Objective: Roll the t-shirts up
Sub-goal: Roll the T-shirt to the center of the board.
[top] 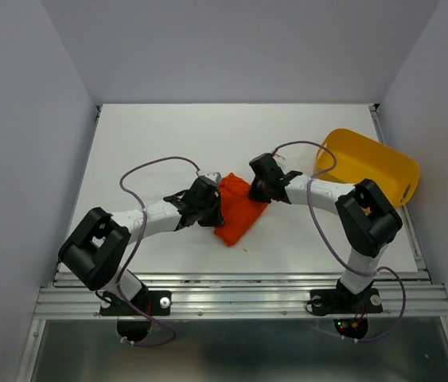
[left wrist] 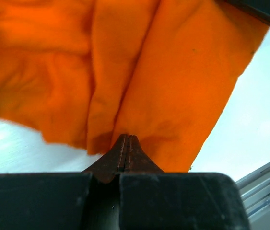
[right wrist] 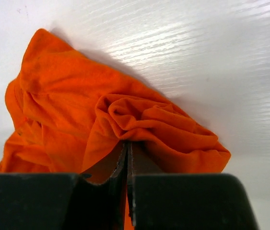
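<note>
Top: crumpled orange t-shirt (top: pixel 238 212) lies mid-surface (top: pixel 160 143), between both arms; left hand (top: pixel 210 202) at its left edge, right hand (top: pixel 260 188) at its upper right corner. Yellow tub (top: pixel 369 166) on its side at far right, well apart from the shirt. Left wrist: fingers (left wrist: pixel 122 154) pressed together, no gap, tips nipping a fold of the cloth's edge. Right wrist: fingers (right wrist: pixel 119 165) closed too, bunched cloth caught at the tips, a sliver of orange between them.

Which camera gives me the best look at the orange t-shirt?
Top external: it shows nearly all the t-shirt bunched on the table. Left wrist shows only close folds, cropped; right wrist shows most of it, its near part cut off.
</note>
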